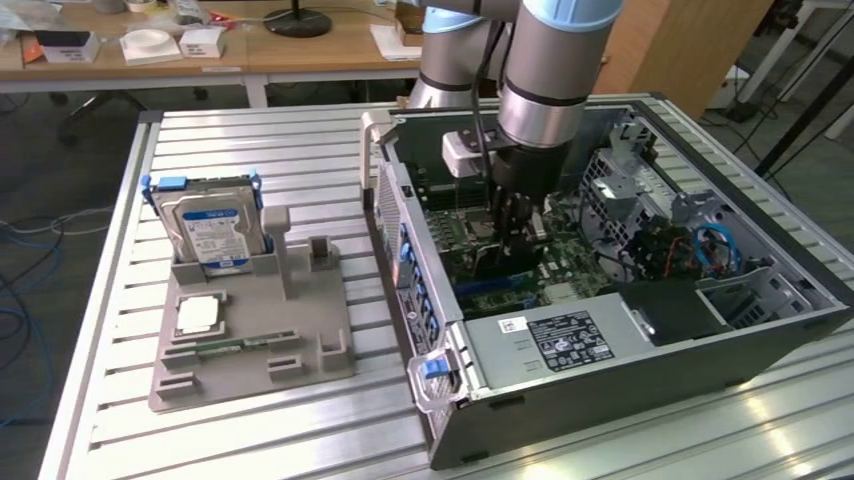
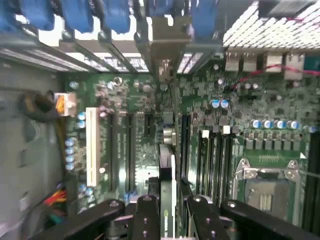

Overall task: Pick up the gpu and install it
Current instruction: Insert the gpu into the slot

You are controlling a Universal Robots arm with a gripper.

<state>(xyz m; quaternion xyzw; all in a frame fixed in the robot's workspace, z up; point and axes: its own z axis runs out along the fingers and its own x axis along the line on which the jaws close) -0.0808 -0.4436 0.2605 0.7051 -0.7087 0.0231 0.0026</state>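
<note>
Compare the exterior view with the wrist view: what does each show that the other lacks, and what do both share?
Exterior view alone: the hard drive standing in a grey holder on the slatted table, beside the open computer case. Wrist view alone: a white expansion slot and an empty processor socket. Both: the claw gripping the gpu edge-on over the motherboard.
</note>
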